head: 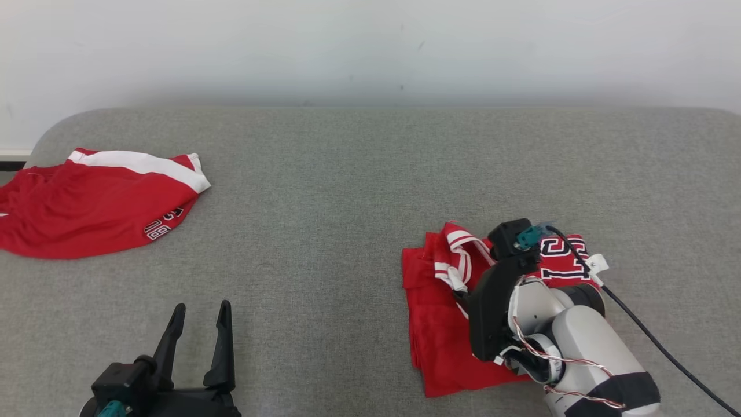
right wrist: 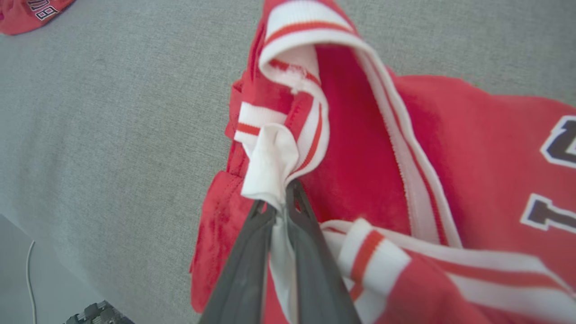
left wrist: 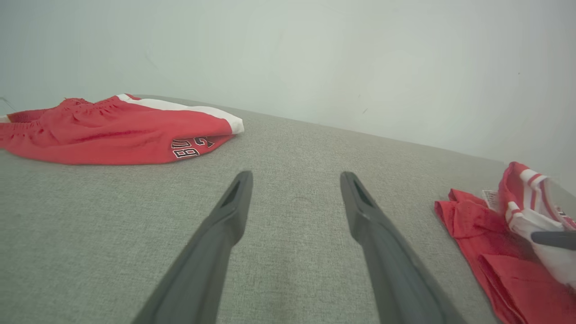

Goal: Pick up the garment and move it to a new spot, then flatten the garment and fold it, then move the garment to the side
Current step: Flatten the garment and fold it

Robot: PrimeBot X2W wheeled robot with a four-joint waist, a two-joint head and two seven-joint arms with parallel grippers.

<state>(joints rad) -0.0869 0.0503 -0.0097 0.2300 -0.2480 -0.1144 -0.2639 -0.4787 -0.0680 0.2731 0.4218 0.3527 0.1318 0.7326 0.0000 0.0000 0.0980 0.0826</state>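
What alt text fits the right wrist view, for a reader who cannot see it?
The right gripper has its jaws shut on a white trim band of a red jersey lying on a grey fabric surface. A corner of another red garment shows at the top left.

Pincer (right wrist: 280, 200) clamped on jersey trim (right wrist: 270, 166)

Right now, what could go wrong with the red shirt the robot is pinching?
1. The right hand pinches only a small bit of the white trim on the red shirt, so it could slip out when pulled.
2. The left hand sits open and apart from it, so the shirt may bunch up if dragged from one spot.
3. The black cable runs over the shirt and might snag.
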